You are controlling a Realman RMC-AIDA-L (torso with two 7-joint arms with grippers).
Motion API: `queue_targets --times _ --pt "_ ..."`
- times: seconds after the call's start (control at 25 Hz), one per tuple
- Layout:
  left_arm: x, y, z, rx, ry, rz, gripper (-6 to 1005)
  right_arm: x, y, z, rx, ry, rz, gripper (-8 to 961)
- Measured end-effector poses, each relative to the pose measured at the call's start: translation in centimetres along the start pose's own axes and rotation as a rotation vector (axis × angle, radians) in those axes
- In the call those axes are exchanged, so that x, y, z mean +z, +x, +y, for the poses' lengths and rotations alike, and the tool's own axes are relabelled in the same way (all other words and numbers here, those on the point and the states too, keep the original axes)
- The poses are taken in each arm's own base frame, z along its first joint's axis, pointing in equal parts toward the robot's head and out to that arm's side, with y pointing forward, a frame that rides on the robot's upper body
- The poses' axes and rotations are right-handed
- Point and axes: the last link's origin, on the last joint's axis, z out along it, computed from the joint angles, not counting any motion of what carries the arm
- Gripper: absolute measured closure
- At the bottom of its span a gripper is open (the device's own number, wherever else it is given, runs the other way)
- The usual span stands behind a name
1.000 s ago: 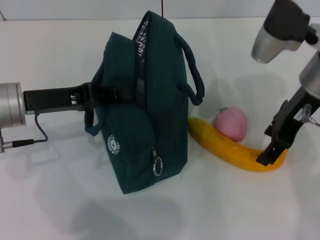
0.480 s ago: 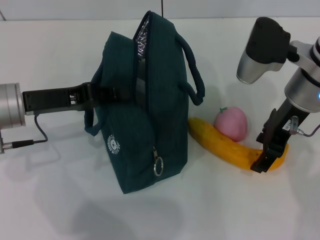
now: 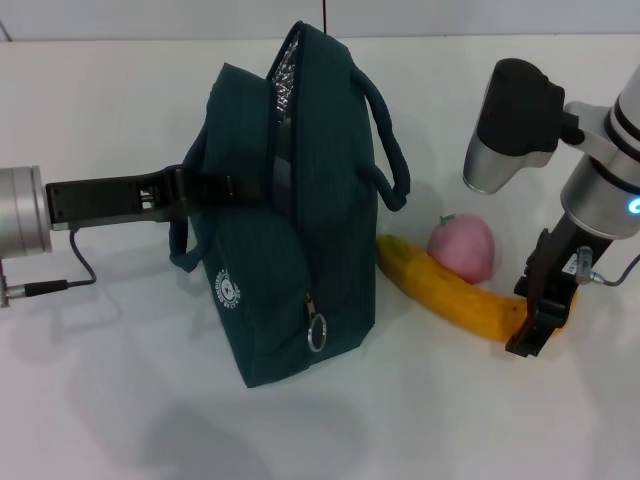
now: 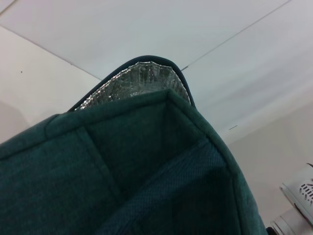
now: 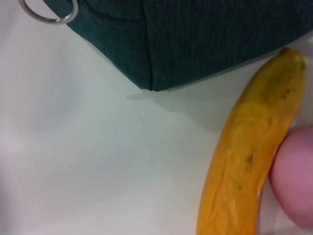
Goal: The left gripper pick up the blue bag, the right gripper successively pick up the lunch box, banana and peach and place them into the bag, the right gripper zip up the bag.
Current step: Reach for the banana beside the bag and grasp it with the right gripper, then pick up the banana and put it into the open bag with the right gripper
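The blue bag (image 3: 300, 220) stands upright at the middle of the table, its top open and showing silver lining (image 4: 137, 78). My left gripper (image 3: 188, 195) is shut on the bag's left side, by a handle. The banana (image 3: 445, 288) lies to the right of the bag, and the peach (image 3: 462, 248) rests against its far side. My right gripper (image 3: 535, 328) is open and straddles the banana's right end, one finger in front of it. The wrist view shows the banana (image 5: 244, 161), the peach (image 5: 296, 181) and the bag's lower corner (image 5: 195, 34). The lunch box is out of view.
The ring zipper pull (image 3: 316, 333) hangs low on the bag's near end and also shows in the right wrist view (image 5: 49, 12). White tabletop (image 3: 420, 420) stretches in front of the bag and the banana. A cable (image 3: 70, 280) trails under my left arm.
My right arm has swung left and lowered, so its gripper sits lower over the banana's right end. The bag, banana, peach and left arm have not moved.
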Motion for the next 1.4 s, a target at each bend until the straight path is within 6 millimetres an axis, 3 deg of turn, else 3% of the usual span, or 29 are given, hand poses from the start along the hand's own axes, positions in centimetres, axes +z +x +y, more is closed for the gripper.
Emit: queue_targets --times 0.36,0.48,0.68,1.0,1.4 --pt "-0.1 0.0 0.0 -0.001 0.0 0.004 947 0.1 0.0 0.0 0.001 0.0 0.001 229" --pt "-0.1 0.0 0.0 -0.001 0.0 0.004 947 0.2 0.0 0.1 -0.009 0.001 0.011 415" --pt "-0.1 0.0 0.0 -0.001 0.0 0.004 947 0.3 0.0 0.4 -0.032 0.0 0.039 467" --pt "-0.2 -0.1 0.1 -0.005 -0.011 0.016 947 -0.6 0.1 0.5 -0.063 0.021 0.017 478" --pt "-0.3 -0.3 0.1 -0.009 -0.018 0.017 947 -4.4 0.9 -1.0 0.034 0.037 -0.184 486"
